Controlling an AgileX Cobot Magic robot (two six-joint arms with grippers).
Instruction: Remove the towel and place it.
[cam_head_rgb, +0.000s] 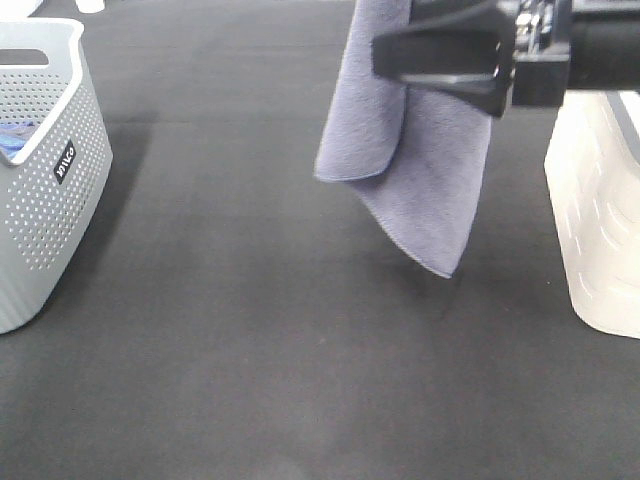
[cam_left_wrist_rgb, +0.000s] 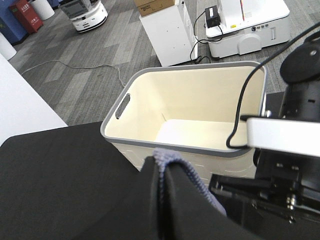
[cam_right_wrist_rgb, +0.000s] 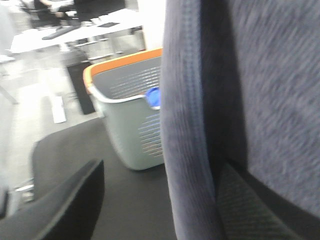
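While it hangs from above, the towel (cam_head_rgb: 420, 170) is off the desk (cam_head_rgb: 250, 360), over the far half and nearer the right edge than the left. Its long axis runs straight up and down. The top leaves the high view at the far edge, and the cloth is doubled over itself. A rounded fold sits low on the side toward the left edge, and one corner points down at the desk, seemingly just clear of the surface. The left tool (cam_left_wrist_rgb: 162, 205) is clenched on a hemmed edge of the towel, which bunches up between its dark fingers (cam_left_wrist_rgb: 149, 205). The right tool (cam_right_wrist_rgb: 160, 180) stands released, its jaws wide, with the towel hanging down between them. One finger is well apart from the cloth; the other lies close behind it, and I cannot tell whether that one touches. A grey basket (cam_head_rgb: 50, 190) sits at the left edge with a blue cloth (cam_head_rgb: 12, 140) inside. A cream basket (cam_head_rgb: 600, 230) stands at the right edge, near the towel but apart from it.
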